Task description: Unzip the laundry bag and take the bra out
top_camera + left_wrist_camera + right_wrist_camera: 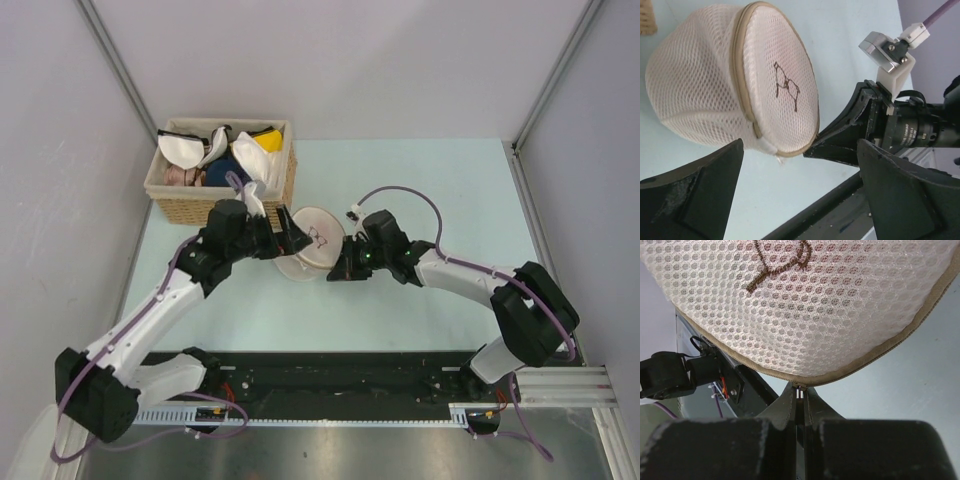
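Observation:
The laundry bag (312, 243), a cream-white round mesh pouch with a dark bra drawing on its face, lies tilted on the table in front of the basket. In the left wrist view the laundry bag (715, 85) has its zipper closed around the rim. My right gripper (339, 266) is at the bag's near right rim. In the right wrist view the right gripper (800, 391) is shut on the zipper pull (800, 386) below the mesh face (805, 305). My left gripper (284, 242) is open beside the bag's left side; its fingers (695, 195) do not touch the bag. The bra is hidden.
A wicker basket (175, 208) with white, yellow and dark blue bras stands at the back left, right behind the left gripper. The right gripper's black fingers (840, 142) show in the left wrist view. The black rail (340, 380) runs along the near table edge.

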Controlling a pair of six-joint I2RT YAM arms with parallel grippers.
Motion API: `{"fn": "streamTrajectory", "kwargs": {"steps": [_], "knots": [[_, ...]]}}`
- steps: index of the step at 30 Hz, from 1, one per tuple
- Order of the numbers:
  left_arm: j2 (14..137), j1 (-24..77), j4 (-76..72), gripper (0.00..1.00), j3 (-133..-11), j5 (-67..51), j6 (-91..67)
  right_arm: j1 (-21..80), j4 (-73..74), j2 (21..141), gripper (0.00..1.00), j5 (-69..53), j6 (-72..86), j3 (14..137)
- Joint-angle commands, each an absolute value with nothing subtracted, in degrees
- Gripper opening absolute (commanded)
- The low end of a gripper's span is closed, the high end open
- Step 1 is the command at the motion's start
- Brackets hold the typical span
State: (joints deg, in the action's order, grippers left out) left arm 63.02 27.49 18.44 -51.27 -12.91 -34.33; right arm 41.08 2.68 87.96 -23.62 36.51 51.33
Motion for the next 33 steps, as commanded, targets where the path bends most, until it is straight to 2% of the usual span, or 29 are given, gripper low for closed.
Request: {"fn": "streamTrajectory", "kwargs": {"steps": [1, 7, 18, 20, 21, 24, 25, 26, 33], "knots": [[55.91, 27.86, 20.74, 0.98, -46.77, -10.63, -41.56, 41.40, 0.61, 88.07, 0.00, -22.94, 38.06, 50.89], [57.11, 30.49, 8.36, 0.92, -39.21, -17.57, -50.00, 41.66, 0.62, 87.01, 0.00, -22.50, 37.79, 50.63], [67.93, 32.69, 1.07, 0.92, -40.17, -15.29, -52.91, 42.89, 1.58, 84.38, 0.00, -20.30, 38.23, 49.57], [69.34, 33.05, 0.36, 0.87, -40.25, -15.56, -53.35, 43.07, 1.84, 83.68, 0.00, -20.04, 38.32, 49.48], [69.61, 33.22, 0.26, 0.82, -40.25, -15.64, -53.44, 43.24, 2.02, 83.41, 0.00, -19.87, 38.23, 49.40], [69.87, 33.31, 0.26, 0.48, -40.69, -15.03, -53.17, 43.68, 3.42, 82.18, 0.00, -17.67, 37.27, 49.48], [69.79, 33.22, 0.52, 0.14, -41.04, -14.68, -52.91, 43.59, 4.65, 82.00, 0.00, -16.53, 36.83, 49.48], [69.87, 33.22, 2.53, 0.00, -41.65, -14.42, -52.21, 43.42, 5.27, 81.83, 0.00, -16.00, 36.48, 49.40], [66.10, 33.05, 10.01, 0.00, -50.26, -16.95, -43.26, 34.99, 8.88, 76.13, 0.00, -15.03, 32.53, 45.54]]}}
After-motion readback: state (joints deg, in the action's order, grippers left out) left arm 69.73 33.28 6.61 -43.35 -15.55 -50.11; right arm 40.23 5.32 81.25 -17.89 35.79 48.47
